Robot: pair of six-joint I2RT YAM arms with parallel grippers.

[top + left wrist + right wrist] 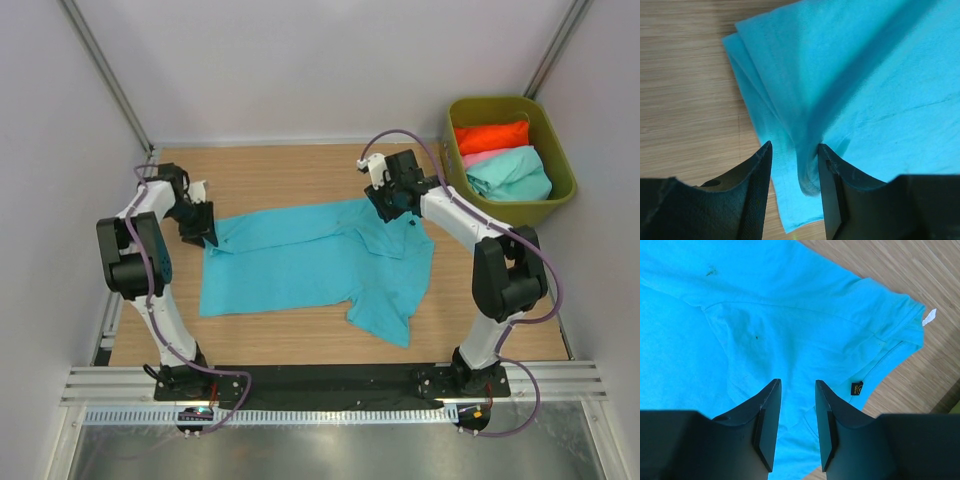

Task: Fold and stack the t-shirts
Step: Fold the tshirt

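Note:
A turquoise-blue t-shirt [310,265] lies spread and partly folded on the wooden table. My left gripper [200,228] is at its far left corner. In the left wrist view the left gripper [795,145] is open, and a raised ridge of the shirt [880,75] stands between the fingers, against the right one. My right gripper [385,205] is over the shirt's far right part, near the collar. In the right wrist view the right gripper [798,381] is open just above the shirt [765,300], with nothing held. The orange-red [492,136], pink [480,157] and mint-green [512,173] shirts lie in the bin.
An olive-green bin [563,160] stands at the table's far right corner. A black size label [856,388] and a white tag [929,316] mark the shirt's collar edge. Bare wood [280,170] shows behind the shirt and in front of it.

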